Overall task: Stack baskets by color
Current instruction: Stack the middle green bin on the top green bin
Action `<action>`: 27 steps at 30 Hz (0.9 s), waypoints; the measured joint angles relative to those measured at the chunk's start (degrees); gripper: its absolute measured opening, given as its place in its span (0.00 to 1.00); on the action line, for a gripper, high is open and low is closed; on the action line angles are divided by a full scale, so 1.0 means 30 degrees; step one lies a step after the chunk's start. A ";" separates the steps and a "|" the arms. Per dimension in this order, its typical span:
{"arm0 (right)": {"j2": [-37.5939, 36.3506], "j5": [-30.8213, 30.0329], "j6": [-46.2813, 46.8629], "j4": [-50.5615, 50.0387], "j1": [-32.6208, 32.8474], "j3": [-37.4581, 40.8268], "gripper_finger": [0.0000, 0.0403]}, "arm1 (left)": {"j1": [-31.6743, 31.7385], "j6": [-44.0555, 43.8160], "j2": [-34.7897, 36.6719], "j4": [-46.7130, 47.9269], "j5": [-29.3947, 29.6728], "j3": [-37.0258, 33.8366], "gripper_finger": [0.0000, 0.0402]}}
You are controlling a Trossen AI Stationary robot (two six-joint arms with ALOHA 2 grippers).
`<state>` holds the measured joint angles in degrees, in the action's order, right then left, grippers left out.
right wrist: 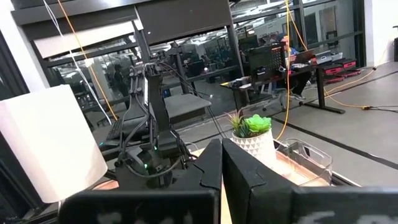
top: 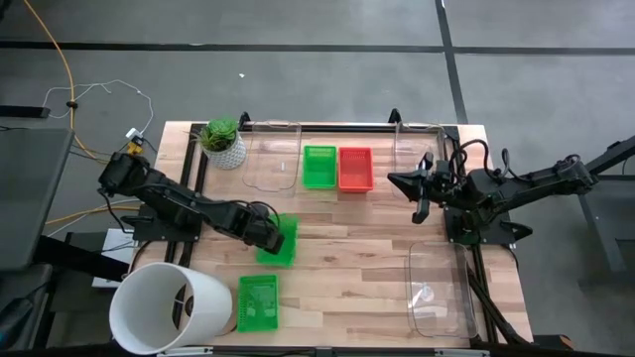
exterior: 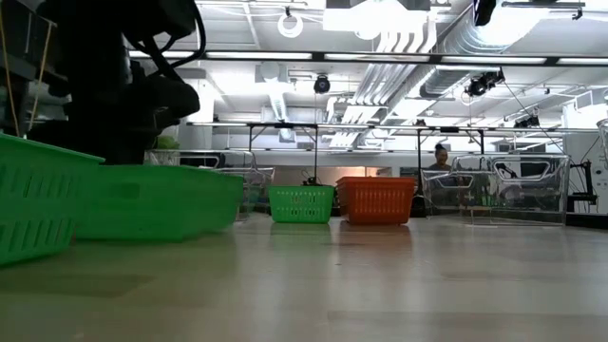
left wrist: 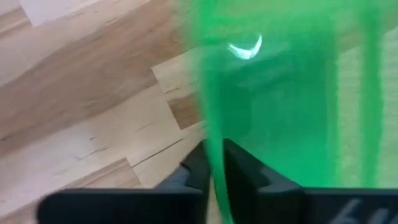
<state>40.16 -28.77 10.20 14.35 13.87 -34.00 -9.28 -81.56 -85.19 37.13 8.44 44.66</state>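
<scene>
Two green baskets lie toward the table's left. One [top: 282, 241] is at mid-depth, and my left gripper [top: 266, 236] is shut on its left wall. The other [top: 258, 300] rests flat near the front edge. At the far middle a green basket [top: 318, 166] and a red basket [top: 355, 168] stand side by side on their bottoms. In the low view the held basket [exterior: 157, 199] shows behind the nearer one [exterior: 28, 204]. My right gripper [top: 422, 188] waits shut, raised above the table's right side, touching nothing. My left gripper pinches the green basket's thin side wall [left wrist: 214, 134] between its two fingers [left wrist: 198, 168], one finger inside the basket and one outside. The fingers come from above, pointing steeply down. The basket's bottom appears to rest on the table.
A large white bucket [top: 164, 307] stands upright at the front left corner. A potted plant [top: 223, 142] stands at the far left. Clear plastic containers sit at the far middle [top: 273, 154], far right [top: 417, 149] and front right [top: 442, 288].
</scene>
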 joint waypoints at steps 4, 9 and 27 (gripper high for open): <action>0.0000 -0.0004 0.0000 -0.0009 0.0002 0.0000 0.00 | 0.0000 0.0267 0.0436 0.0047 0.0055 0.0001 0.03; 0.0000 -0.0027 -0.0051 -0.0016 0.0001 0.0000 0.00 | 0.0000 0.1391 0.2264 0.0216 0.1266 0.0886 0.01; 0.0067 -0.0038 0.0205 -0.0125 0.0006 0.0000 0.00 | 0.6483 0.9758 0.3028 -0.9671 0.5190 0.4735 0.00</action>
<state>40.36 -28.89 10.81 13.97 13.89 -34.00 10.17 -52.29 -76.10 8.12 24.01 58.87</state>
